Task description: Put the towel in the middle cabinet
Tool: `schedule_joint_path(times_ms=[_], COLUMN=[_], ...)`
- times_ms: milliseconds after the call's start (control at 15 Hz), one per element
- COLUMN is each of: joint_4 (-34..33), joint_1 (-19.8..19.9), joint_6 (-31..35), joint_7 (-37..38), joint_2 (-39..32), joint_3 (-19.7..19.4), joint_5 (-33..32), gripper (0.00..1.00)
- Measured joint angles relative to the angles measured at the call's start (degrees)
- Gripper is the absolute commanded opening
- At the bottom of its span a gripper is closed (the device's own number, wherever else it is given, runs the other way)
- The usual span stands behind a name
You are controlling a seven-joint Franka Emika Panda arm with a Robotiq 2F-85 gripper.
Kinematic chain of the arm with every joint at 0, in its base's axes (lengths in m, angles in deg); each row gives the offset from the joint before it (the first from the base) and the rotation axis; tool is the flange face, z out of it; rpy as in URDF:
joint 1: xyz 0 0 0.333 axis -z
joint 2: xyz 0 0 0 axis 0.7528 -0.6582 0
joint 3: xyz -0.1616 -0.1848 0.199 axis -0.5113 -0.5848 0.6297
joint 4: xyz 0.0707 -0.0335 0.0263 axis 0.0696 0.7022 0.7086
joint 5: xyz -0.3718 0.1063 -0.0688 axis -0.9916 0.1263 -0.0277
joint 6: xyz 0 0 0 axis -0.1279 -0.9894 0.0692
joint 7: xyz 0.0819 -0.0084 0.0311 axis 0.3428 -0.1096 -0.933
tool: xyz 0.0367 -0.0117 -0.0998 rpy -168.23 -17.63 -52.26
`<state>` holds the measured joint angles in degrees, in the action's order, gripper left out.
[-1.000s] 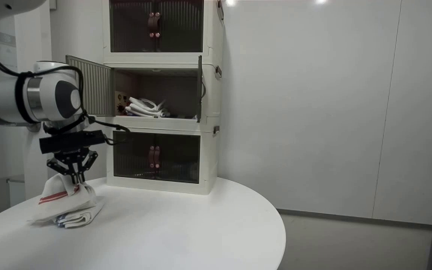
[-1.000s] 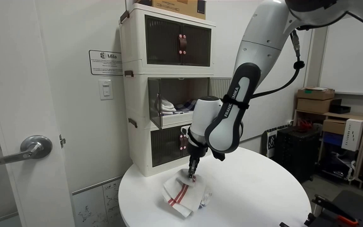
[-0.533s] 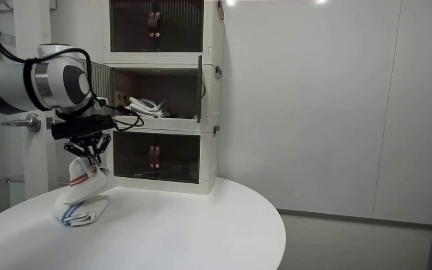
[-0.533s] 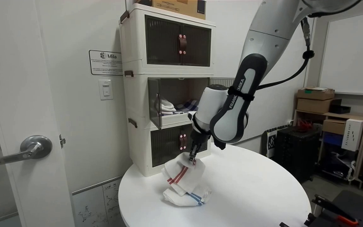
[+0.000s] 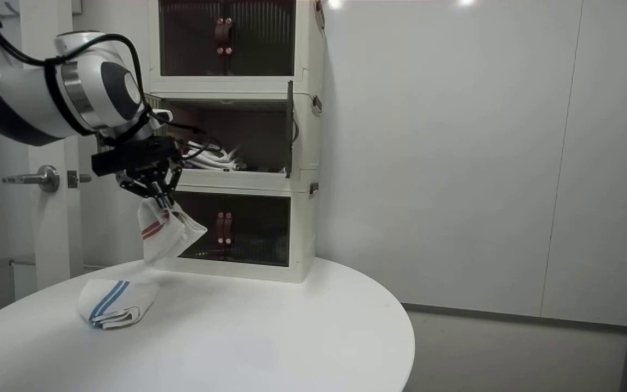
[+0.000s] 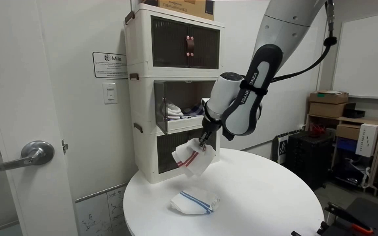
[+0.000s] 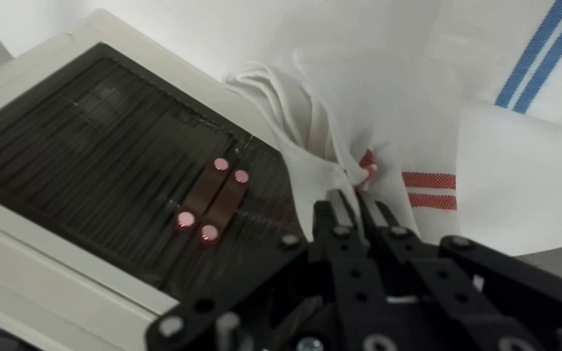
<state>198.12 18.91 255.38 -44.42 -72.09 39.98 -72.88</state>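
Above the table (image 5: 270, 332), fingers (image 7: 340, 210) pinch the red-striped towel (image 6: 192, 160), apparently folded.

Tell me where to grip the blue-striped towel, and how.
Pinch the blue-striped towel by its layered edge, probably from above: the folds stack up there, and it lies low on the round white table. The gripper must release the red-striped towel first.

A round, white-topped table (image 6: 261, 190) is carrying a stack of cabinets (image 6: 182, 72), which is standing at the tabletop's far edge in both exterior views. A blue-striped towel (image 5: 120, 305) (white otherwise, and folded in layers) is lying apart from the stack's base; both views are showing it nearer the tabletop's left edge than its right.
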Motion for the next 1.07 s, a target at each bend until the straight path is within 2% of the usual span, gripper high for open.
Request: schedule_joint_path(times_ms=[267, 467, 733, 800, 1067], joint_4=[-0.5, -0.9, -1.4, -1.4, -1.2], joint_1=[-14.5, -22.9, -30.8, -32.1, -35.7], joint_6=[0.9, 1.2, 1.4, 1.4, 1.4], joint_7=[6.1, 9.5, 13.0, 13.4, 10.6], joint_2=[-1.3, -3.6, -6.9, -7.3, -7.4], joint_3=[-17.3, -26.4, -34.5, -36.0, -40.0], joint_5=[0.2, 1.7, 4.1, 4.4, 12.2], gripper=[0.08, 0.08, 0.08, 0.08, 0.08])
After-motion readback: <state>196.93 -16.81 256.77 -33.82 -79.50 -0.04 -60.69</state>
